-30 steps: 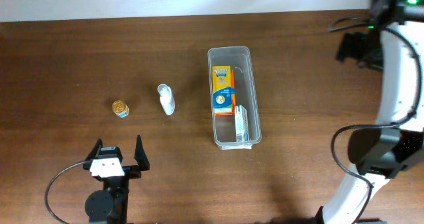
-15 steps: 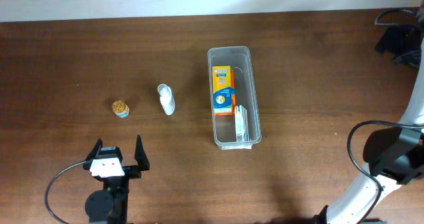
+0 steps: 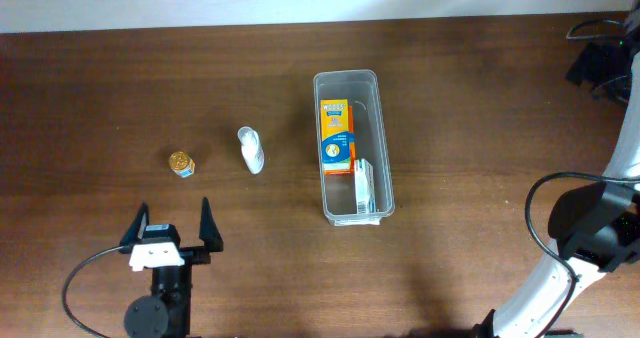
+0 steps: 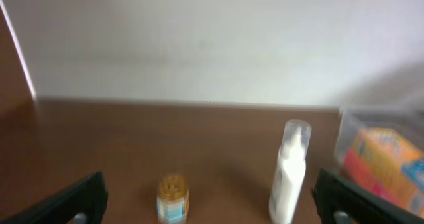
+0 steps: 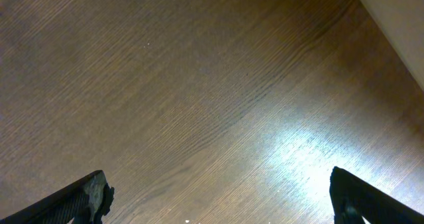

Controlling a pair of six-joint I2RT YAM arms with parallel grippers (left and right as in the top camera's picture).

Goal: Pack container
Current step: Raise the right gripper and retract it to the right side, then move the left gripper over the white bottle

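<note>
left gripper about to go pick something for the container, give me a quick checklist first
1. Left gripper jaws open and empty: ok.
2. White bottle apart from the gold-lidded jar, with room for the jaws: ok.
3. Bottle upright or lying: upright, the left wrist view shows it standing.
4. Container has free room: ok, the far end beyond the orange box is bare.
5. Right gripper away from the container: ok, jaws open, its own view shows only table.
</note>
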